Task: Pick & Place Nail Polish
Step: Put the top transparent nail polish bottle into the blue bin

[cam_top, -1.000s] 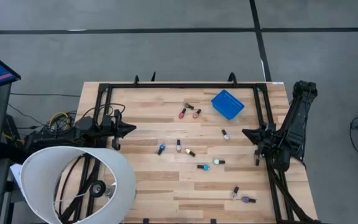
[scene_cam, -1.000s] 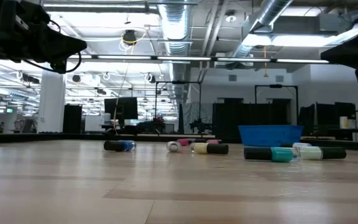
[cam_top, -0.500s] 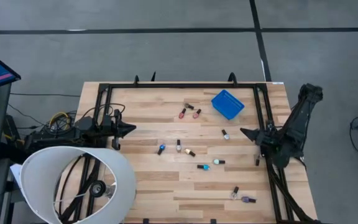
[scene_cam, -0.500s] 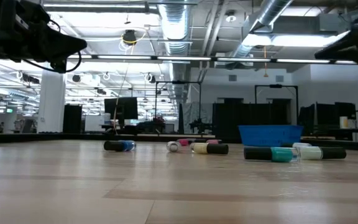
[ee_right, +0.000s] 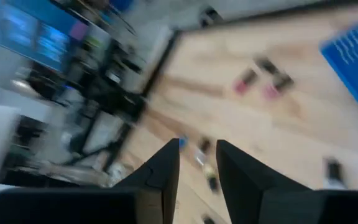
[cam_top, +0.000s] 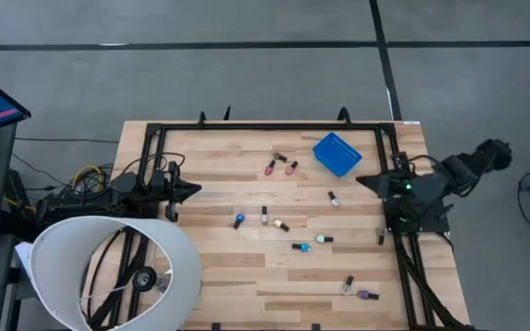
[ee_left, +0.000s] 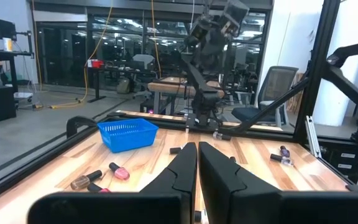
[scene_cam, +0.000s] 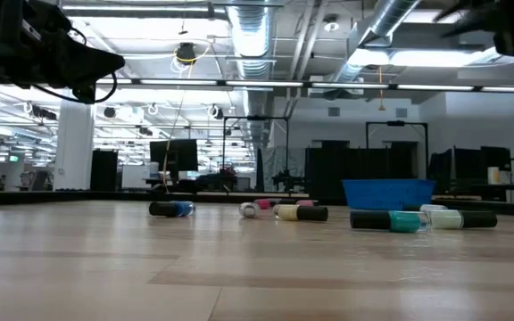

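Several tiny nail polish bottles lie on their sides on the wooden table: a pink pair (cam_top: pixel 280 167) near the far middle, a blue one (cam_top: pixel 239 221), a teal one (cam_top: pixel 300 246), a pale one (cam_top: pixel 334 198) and a purple one (cam_top: pixel 367 295) near the front right. My left gripper (cam_top: pixel 196 191) is shut and empty above the table's left side, its fingertips (ee_left: pixel 197 152) together. My right gripper (cam_top: pixel 362 181) is open and empty, high above the table's right side, beside the blue bin (cam_top: pixel 337 154). In its wrist view (ee_right: pixel 197 155) it looks down across the bottles.
A black metal frame (cam_top: pixel 274 126) runs along the table's far, left and right sides. A large white round shade (cam_top: pixel 109 271) stands over the near left corner. The blue bin also shows in the low view (scene_cam: pixel 388 192) behind lying bottles (scene_cam: pixel 391 220).
My right gripper has risen well above the table and gone a little toward the far edge, while its arm has swung out over the table's right edge and tipped, so its wrist camera now looks down on the table. The bottles have stayed where they were.
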Robot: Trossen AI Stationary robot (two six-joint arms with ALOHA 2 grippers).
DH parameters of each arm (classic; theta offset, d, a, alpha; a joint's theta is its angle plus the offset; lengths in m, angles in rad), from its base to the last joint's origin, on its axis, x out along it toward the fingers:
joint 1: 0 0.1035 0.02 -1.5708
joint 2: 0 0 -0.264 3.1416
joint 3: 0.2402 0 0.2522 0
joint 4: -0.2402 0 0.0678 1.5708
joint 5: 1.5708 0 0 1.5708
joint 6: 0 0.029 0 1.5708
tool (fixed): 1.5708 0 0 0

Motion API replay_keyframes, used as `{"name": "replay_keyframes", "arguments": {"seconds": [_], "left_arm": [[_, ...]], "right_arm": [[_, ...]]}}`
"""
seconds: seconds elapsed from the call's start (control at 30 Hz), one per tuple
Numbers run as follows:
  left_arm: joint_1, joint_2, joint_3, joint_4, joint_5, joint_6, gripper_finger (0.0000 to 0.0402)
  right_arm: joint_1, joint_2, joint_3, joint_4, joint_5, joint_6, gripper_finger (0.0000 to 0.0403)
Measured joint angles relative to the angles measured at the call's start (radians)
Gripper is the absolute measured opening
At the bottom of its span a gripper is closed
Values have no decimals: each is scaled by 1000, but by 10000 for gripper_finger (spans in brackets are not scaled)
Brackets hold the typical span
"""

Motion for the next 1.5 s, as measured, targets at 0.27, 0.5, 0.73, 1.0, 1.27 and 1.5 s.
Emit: {"name": "replay_keyframes", "arguments": {"seconds": [0.27, 0.5, 0.73, 1.0, 1.27, 1.5], "left_arm": [[0, 0, 0, 3, 0, 0, 11], [0, 0, 0, 7, 0, 0, 11], [0, 0, 0, 8, 0, 0, 11], [0, 0, 0, 9, 0, 0, 11], [0, 0, 0, 11, 0, 0, 11], [0, 0, 0, 12, 0, 0, 11]], "right_arm": [[-181, 255, 75, -171, -519, 199, 99], [-174, 470, 122, -323, -778, 303, 98], [-129, 661, 135, -394, -916, 391, 98], [-69, 841, 136, -483, -1017, 407, 125], [-12, 989, 136, -612, -1019, 475, 178], [28, 1111, 135, -587, -1017, 486, 158]]}}
